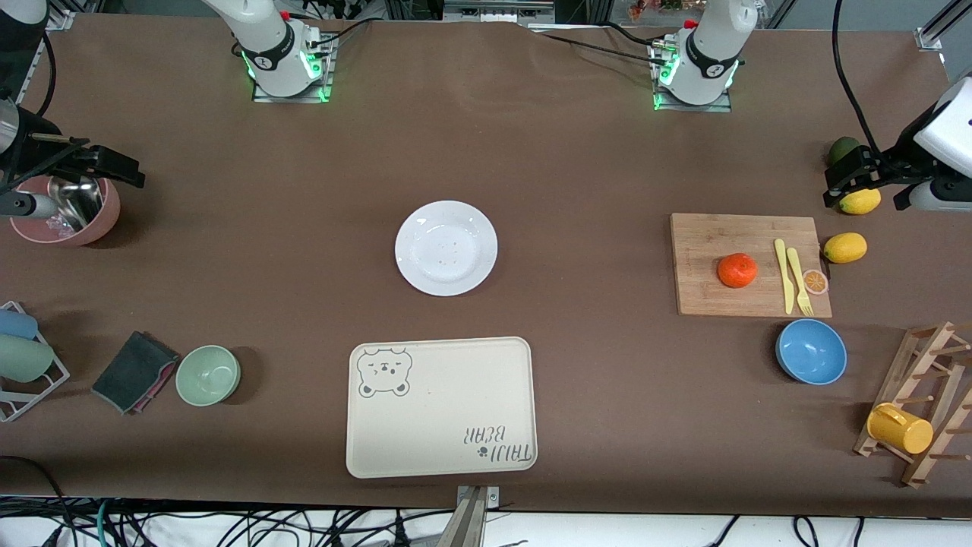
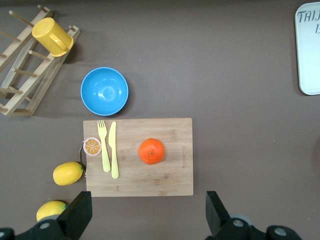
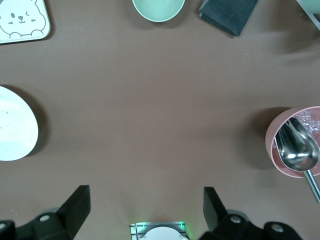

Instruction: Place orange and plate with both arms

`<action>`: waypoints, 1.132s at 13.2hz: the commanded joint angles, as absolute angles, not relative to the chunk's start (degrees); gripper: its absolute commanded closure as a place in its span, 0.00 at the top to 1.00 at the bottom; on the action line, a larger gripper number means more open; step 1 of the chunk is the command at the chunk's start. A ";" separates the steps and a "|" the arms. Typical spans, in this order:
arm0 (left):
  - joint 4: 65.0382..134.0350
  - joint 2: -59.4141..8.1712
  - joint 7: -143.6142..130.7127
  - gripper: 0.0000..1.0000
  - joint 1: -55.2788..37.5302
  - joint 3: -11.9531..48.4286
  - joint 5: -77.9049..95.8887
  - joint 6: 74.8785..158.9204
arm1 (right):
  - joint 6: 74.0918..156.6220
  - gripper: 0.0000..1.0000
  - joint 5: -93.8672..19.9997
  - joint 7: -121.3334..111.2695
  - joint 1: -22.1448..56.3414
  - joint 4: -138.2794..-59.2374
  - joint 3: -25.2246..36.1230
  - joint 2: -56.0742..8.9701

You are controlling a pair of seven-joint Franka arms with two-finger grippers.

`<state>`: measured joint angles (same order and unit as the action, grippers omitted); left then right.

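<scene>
The orange [image 1: 737,270] sits on a wooden cutting board [image 1: 706,296] toward the left arm's end of the table. It also shows in the left wrist view [image 2: 151,151], on the board [image 2: 165,180]. The white plate [image 1: 446,248] lies at mid-table, and its edge shows in the right wrist view [image 3: 15,131]. My left gripper [image 1: 858,176] [image 2: 146,217] is open and empty, up in the air beside the board near the lemons. My right gripper [image 1: 106,163] [image 3: 145,210] is open and empty, up over a pink bowl's edge.
A beige bear tray [image 1: 440,406] lies nearer the camera than the plate. A yellow fork and knife [image 1: 793,277] and an orange slice [image 1: 815,282] are at the board's edge. Around it are lemons [image 1: 845,248], a blue bowl [image 1: 811,351] and a mug rack [image 1: 911,418]. A pink bowl [image 1: 68,213], green bowl [image 1: 208,374] and cloth [image 1: 135,371] sit at the right arm's end.
</scene>
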<state>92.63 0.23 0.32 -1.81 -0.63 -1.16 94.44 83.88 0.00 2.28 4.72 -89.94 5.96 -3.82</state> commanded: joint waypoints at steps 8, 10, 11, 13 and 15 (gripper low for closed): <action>92.46 0.61 0.88 1.00 -1.32 -0.26 -1.23 91.23 | 82.97 1.00 -0.70 2.90 4.57 -90.62 5.98 -3.16; 92.46 0.53 0.97 1.00 -1.32 -0.44 -1.23 90.88 | 82.97 1.00 -0.70 2.99 4.57 -90.62 5.98 -3.16; 92.46 0.53 1.05 1.00 -1.23 -0.44 -1.23 90.70 | 82.97 1.00 -0.70 2.99 4.57 -90.62 5.98 -3.08; 92.37 0.53 0.97 1.00 -1.32 -0.35 -1.32 90.62 | 82.97 1.00 -0.70 2.99 4.57 -90.62 5.98 -3.16; 92.37 0.53 0.97 1.00 -1.32 -0.35 -1.32 90.62 | 82.97 1.00 -0.70 2.90 4.57 -90.62 5.98 -3.08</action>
<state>93.02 0.21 0.42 -1.62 -0.60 -1.18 91.70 83.36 0.00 2.31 4.72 -89.99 5.97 -3.83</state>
